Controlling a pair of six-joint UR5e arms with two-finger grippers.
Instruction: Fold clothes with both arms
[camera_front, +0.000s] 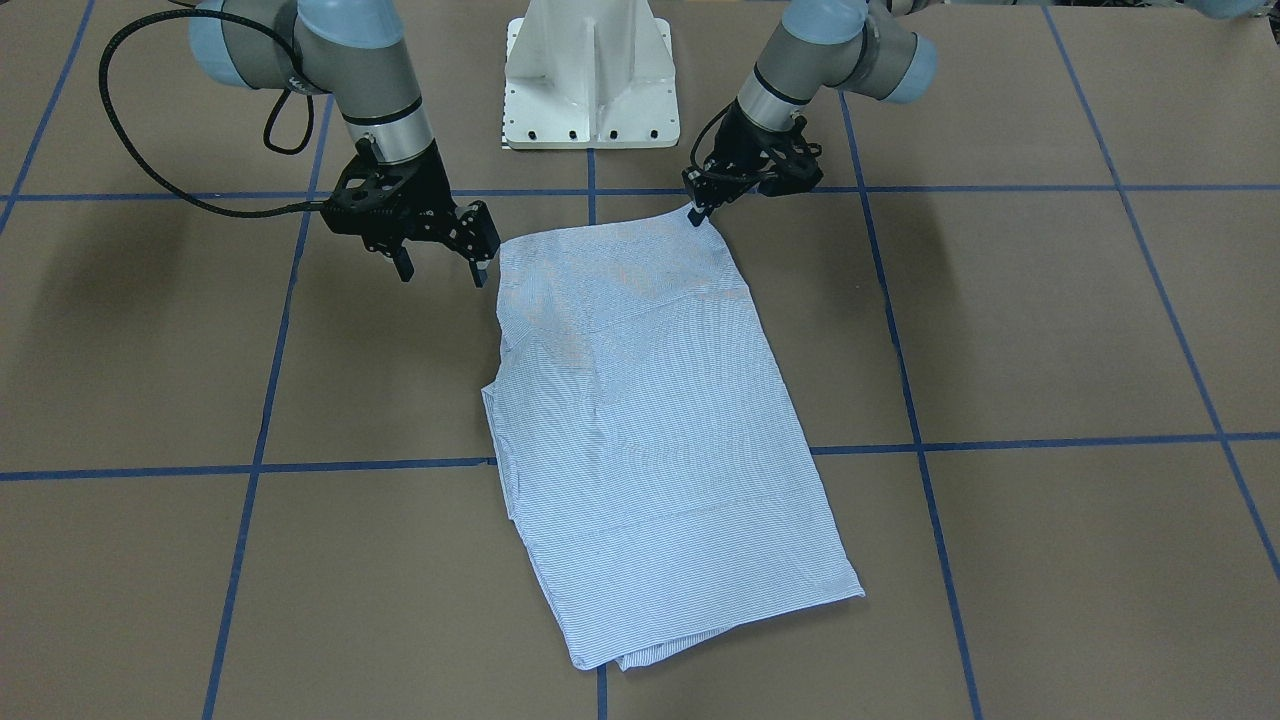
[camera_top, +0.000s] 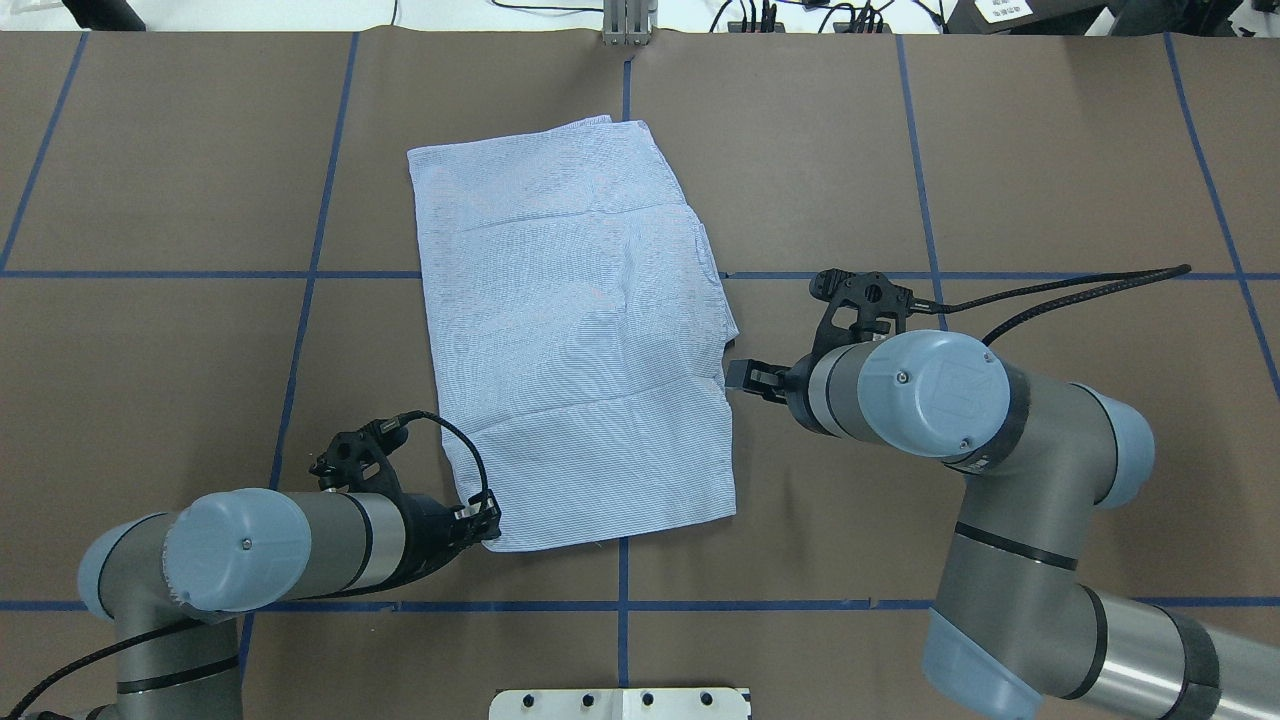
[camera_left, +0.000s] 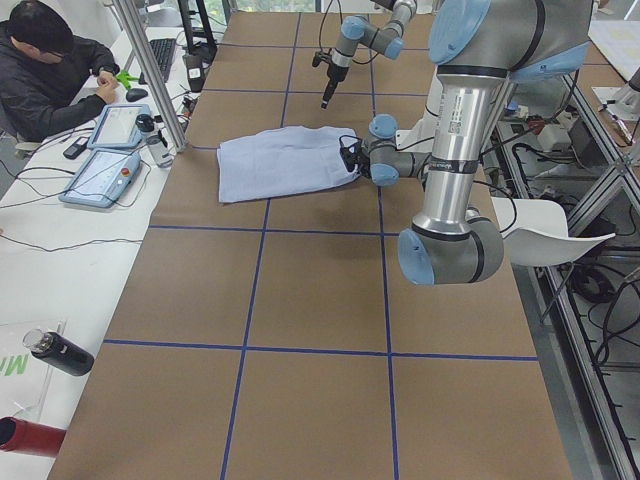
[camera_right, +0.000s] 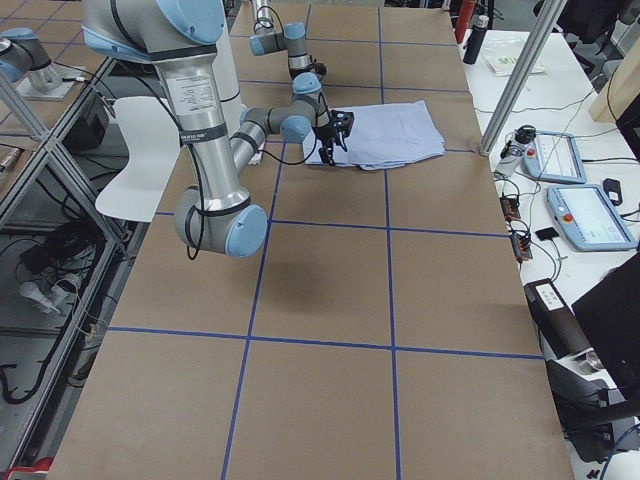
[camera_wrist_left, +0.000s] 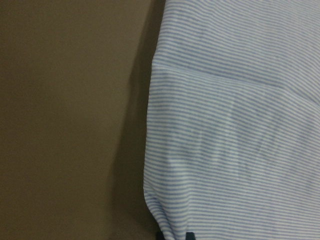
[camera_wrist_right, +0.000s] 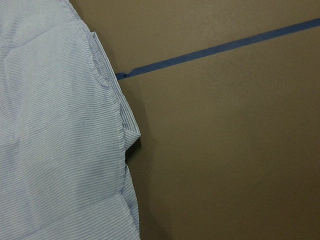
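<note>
The shirt (camera_front: 650, 420) lies on the bench (camera_front: 1000, 330), long axis running away from me; my left gripper (camera_front: 699, 212) pinches one near corner, and my right gripper (camera_front: 441, 272), spread apart, hangs beside the other.

Your left arm (camera_top: 330, 540) and right arm (camera_top: 1000, 560) are grey-silver tubes with pale blue joint caps, small screws in each; a black braided cable (camera_front: 260, 210) runs outside; the left gripper (camera_front: 698, 213) and right gripper (camera_front: 440, 268) are black skeletal frames; the pedestal (camera_front: 590, 80) is white.
</note>
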